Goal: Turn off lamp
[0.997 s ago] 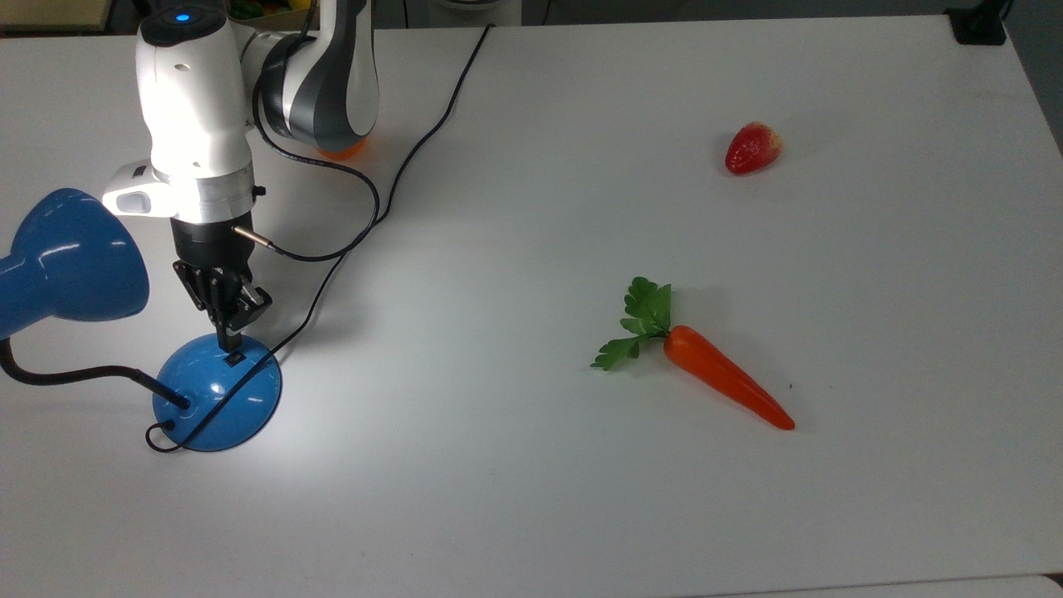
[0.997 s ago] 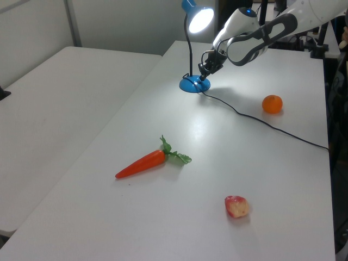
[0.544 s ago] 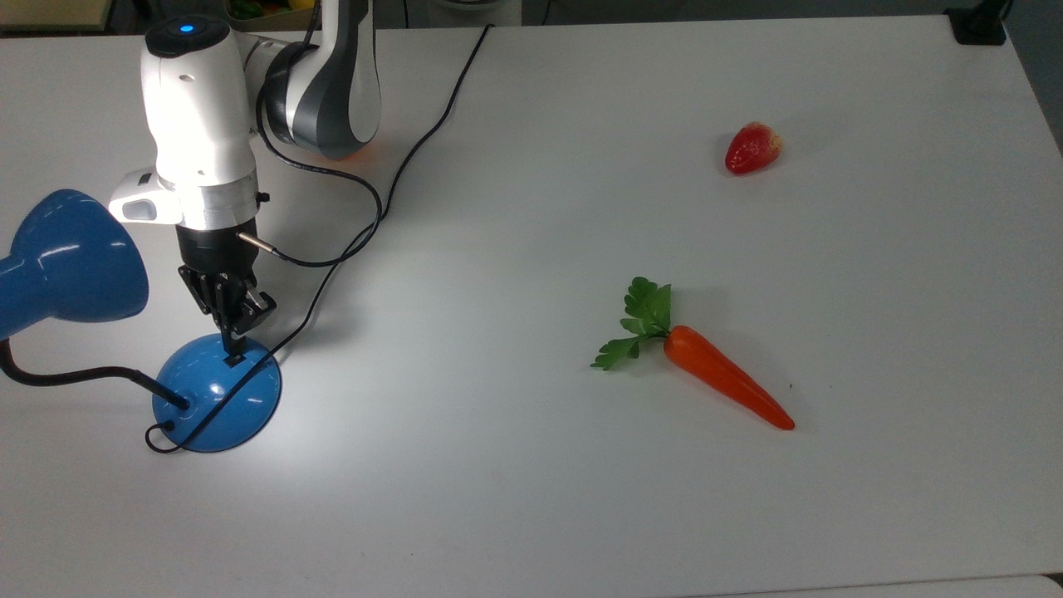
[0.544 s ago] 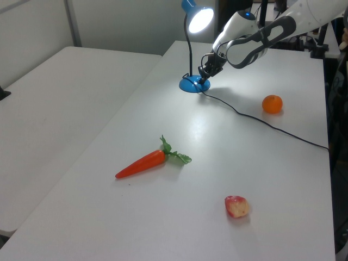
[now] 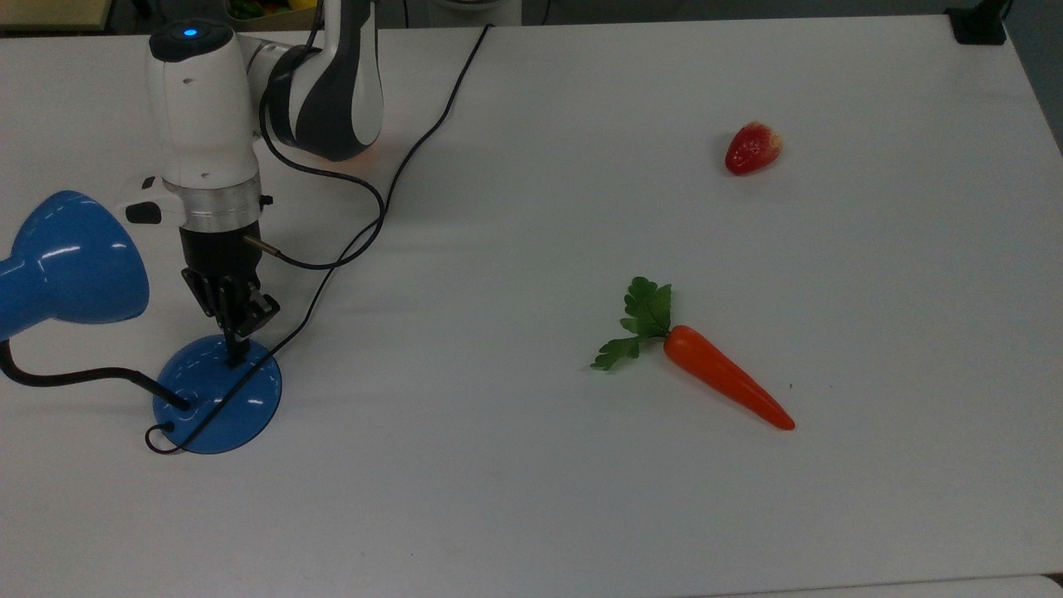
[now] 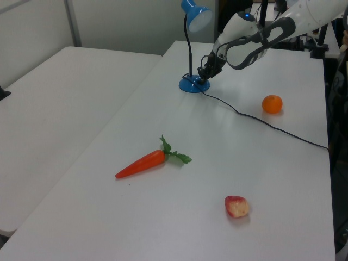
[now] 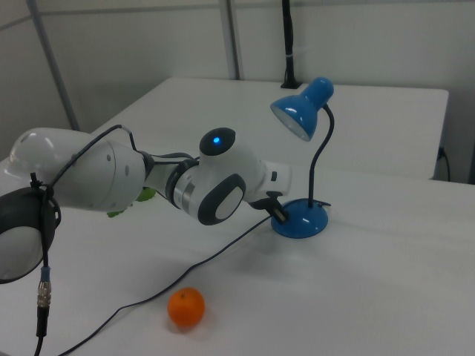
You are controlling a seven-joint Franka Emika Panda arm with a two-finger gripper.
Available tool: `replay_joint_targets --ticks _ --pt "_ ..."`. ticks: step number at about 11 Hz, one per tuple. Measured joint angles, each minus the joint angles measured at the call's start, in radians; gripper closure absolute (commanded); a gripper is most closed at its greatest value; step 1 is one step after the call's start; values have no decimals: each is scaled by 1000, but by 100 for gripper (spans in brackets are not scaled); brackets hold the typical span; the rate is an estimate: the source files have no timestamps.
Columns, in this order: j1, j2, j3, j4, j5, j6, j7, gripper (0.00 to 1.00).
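A big white table (image 5: 581, 515) fills the room, smooth and flat, with pale walls behind it in the left view.

In the left view, nearest the bottom of the frame, sits a small red strawberry (image 6: 236, 206), bumpy and round. A little higher, in the middle, lies a carrot (image 6: 140, 164), long, orange and pointy, with frilly green leaves at one end. It looks like plastic. Farther up on the right sits an orange (image 6: 272, 104), a round ball.

A thin black cord (image 6: 261, 120) runs across the table to the lamp (image 5: 217, 394), which stands in the upper middle of the left view and at the lower left of the top view. The lamp is shiny blue. It has a round flat-looking base, a black bendy neck and a cone shade (image 5: 71, 257) that tips down over the table. No bright light falls on the table under it, so I think the lamp is off now.

The gripper (image 5: 235, 353) points down at a slant onto the top of the base, where the switch is. I think it stands like that to push the switch with its tip. Its two fingers are squeezed together into one thin black point, and they hold nothing.

The arm is white and grey, fat and smooth.
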Motion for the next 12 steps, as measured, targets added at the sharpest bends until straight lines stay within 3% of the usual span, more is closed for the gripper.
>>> replay_joint_targets --ticks 7,12 --pt "10 -1 -7 5 -1 0 0 100" --pt "28 -133 -7 16 -9 -370 -26 98"
